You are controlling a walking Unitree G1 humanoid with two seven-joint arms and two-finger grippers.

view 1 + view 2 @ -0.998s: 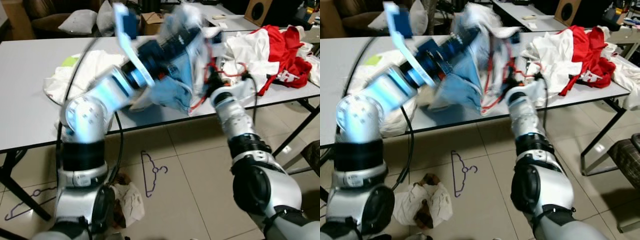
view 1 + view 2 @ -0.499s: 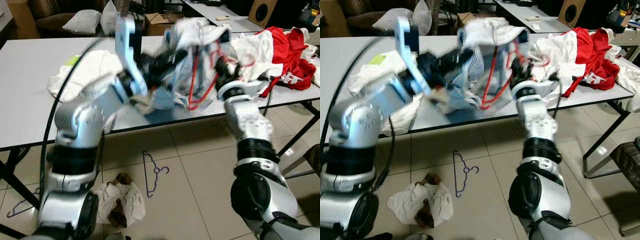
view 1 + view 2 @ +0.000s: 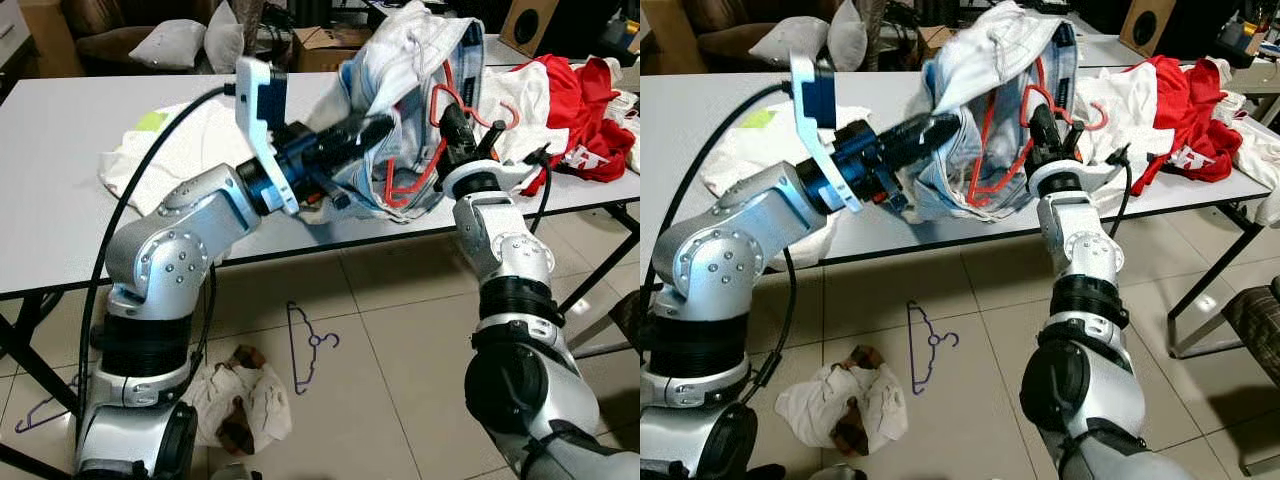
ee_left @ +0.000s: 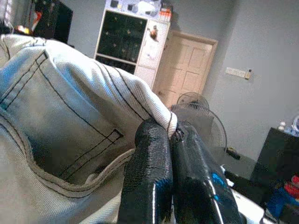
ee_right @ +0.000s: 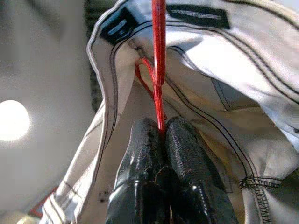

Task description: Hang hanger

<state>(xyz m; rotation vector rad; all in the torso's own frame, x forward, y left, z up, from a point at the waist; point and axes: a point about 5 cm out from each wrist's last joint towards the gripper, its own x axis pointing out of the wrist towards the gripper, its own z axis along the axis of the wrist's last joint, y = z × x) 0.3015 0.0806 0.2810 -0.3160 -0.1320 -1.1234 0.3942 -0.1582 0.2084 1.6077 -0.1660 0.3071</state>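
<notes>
A pale blue denim garment (image 3: 400,60) hangs in the air over the white table's front edge, draped around a red hanger (image 3: 425,160). My left gripper (image 3: 385,122) is shut on the garment's waistband hem (image 4: 161,119), its fingers (image 4: 149,172) pinching the cloth. My right gripper (image 3: 455,122) is shut on the red hanger's wire (image 5: 159,70), just right of the garment; its fingers (image 5: 140,186) clamp the wire inside the waistband. The hanger's hook (image 3: 490,110) points right, toward the clothes pile.
The white table (image 3: 60,210) carries a white cloth (image 3: 190,140) at left and a red-and-white clothes pile (image 3: 570,110) at right. On the tiled floor lie a purple hanger (image 3: 305,345), a crumpled cloth (image 3: 240,395) and another purple hanger (image 3: 40,412).
My right gripper has risen, my left has come down, and both have steadied; the blur is gone. The garment now hangs more upright around the hanger. The camera has shifted slightly.
</notes>
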